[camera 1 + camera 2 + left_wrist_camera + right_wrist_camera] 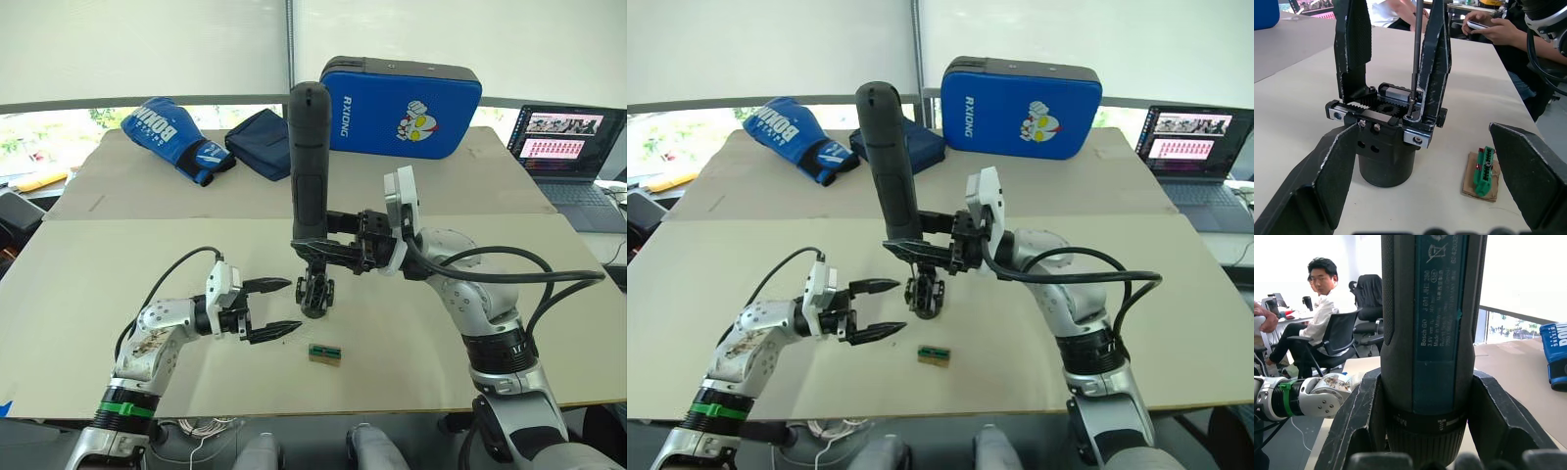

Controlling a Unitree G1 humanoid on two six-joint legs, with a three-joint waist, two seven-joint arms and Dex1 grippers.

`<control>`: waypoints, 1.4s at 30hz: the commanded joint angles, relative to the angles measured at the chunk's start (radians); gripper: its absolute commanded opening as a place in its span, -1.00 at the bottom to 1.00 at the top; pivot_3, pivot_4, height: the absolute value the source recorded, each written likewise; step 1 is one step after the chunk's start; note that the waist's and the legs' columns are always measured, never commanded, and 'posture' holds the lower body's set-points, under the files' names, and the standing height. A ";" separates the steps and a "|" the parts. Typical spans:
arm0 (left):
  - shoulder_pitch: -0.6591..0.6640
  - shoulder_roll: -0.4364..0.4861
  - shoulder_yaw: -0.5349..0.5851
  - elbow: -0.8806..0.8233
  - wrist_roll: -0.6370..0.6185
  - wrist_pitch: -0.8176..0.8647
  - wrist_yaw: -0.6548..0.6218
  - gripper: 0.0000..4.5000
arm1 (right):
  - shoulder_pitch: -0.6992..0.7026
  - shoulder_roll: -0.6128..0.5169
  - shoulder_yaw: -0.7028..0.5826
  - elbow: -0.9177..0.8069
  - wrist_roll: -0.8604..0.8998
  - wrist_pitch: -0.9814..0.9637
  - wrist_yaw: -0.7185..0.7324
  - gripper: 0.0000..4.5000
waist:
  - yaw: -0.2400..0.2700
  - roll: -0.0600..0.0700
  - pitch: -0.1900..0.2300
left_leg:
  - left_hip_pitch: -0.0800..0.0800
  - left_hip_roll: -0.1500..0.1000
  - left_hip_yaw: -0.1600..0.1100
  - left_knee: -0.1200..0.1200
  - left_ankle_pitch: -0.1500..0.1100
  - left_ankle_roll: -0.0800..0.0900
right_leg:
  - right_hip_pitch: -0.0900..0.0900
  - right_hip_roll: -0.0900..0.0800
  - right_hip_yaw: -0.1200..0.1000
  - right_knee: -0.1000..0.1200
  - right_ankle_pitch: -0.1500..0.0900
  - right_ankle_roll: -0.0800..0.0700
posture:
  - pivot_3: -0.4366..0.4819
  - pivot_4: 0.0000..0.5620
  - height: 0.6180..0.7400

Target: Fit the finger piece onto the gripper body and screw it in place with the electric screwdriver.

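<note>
- My right gripper (315, 245) pinches the thick black cylindrical electric screwdriver (308, 157) low on its barrel, top-heavy I reckon
- Thin metal bit seated in the chunky black gripper body (1386, 132)
- Left gripper (279, 308) spread, empty

Screwdriver upright with its bit down in the standing gripper body

The electric screwdriver (308, 162), a thick black cylinder with a rounded top, stands nearly vertical; its thin metal bit meets a screw on top of the gripper body (1385, 128). That body is a black block with silvery rails and a toothed rack, upright on the table. Two black finger pieces (1435, 58) rise from its top, tapering upward, the bit just beside one
</note>
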State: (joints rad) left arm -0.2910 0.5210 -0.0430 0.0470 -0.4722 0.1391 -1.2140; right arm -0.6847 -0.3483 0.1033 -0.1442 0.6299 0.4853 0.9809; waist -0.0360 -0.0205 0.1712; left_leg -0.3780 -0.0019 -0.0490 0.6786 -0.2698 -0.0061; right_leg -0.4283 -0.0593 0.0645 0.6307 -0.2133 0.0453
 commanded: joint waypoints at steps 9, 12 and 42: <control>-0.014 0.010 0.006 -0.100 -0.015 0.065 0.030 1.00 | 0.003 0.017 -0.018 -0.034 0.004 -0.022 -0.009 -0.15 | -0.002 0.000 0.000 | 0.000 0.000 0.000 0.000 0.000 0.000 | 0.000 0.000 0.000 0.000 0.000 0.000 | -0.05 -0.47 1.00; -0.009 0.007 0.004 -0.127 -0.014 0.083 0.043 1.00 | 0.001 0.023 -0.018 -0.031 0.000 -0.027 -0.011 -0.15 | -0.002 0.000 0.000 | 0.000 0.000 0.000 0.000 0.000 0.000 | 0.000 0.000 0.000 0.000 0.000 0.000 | -0.05 -0.47 1.00; 0.005 -0.010 -0.014 0.021 0.093 -0.059 0.071 1.00 | 0.000 0.050 -0.016 -0.015 -0.043 -0.055 0.011 -0.15 | -0.004 0.000 0.000 | 0.000 0.000 0.000 0.000 0.000 0.000 | 0.000 0.000 0.000 0.000 0.000 0.000 | -0.05 -0.47 1.00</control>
State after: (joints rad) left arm -0.2749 0.5167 -0.0501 0.0533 -0.4041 0.1138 -1.1534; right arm -0.6810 -0.3029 0.1056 -0.1222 0.5718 0.4670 0.9859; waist -0.0397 -0.0204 0.1712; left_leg -0.3779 -0.0021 -0.0491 0.6784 -0.2698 -0.0061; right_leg -0.4283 -0.0594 0.0644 0.6304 -0.2132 0.0453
